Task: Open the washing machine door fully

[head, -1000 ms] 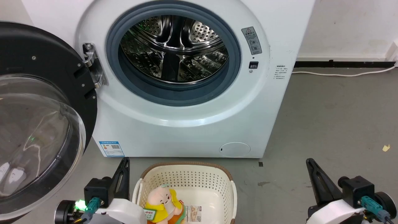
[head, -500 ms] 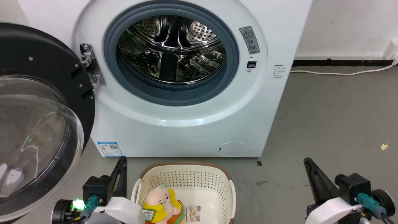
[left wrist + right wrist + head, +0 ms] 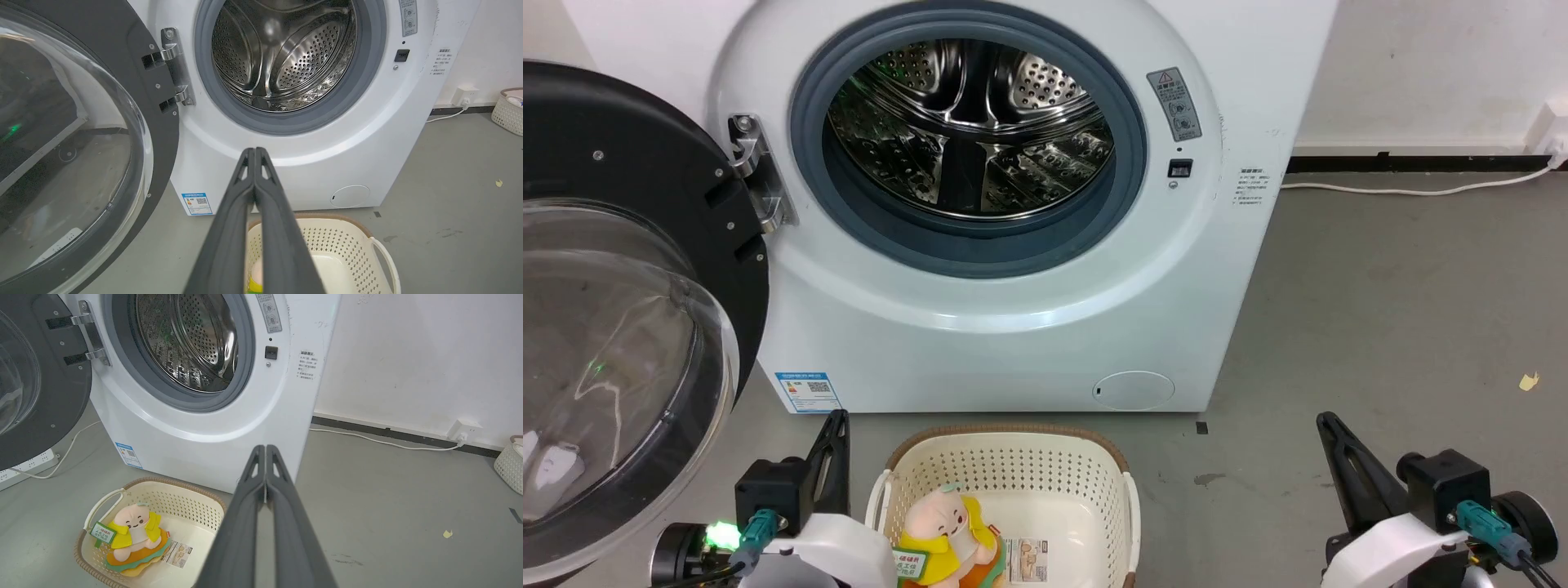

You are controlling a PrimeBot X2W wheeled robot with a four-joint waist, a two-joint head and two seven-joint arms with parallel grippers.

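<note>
Both the left gripper (image 3: 254, 151) and right gripper (image 3: 265, 447) sit low with fingers pressed together, empty, well apart from the washing machine door (image 3: 645, 147), swung wide to the left; opening seems done, needing at most a nudge outward.

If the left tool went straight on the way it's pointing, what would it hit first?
Most likely the white washing machine front, just below the grey seal, where the shut left tool aims; depth is unclear.
</note>
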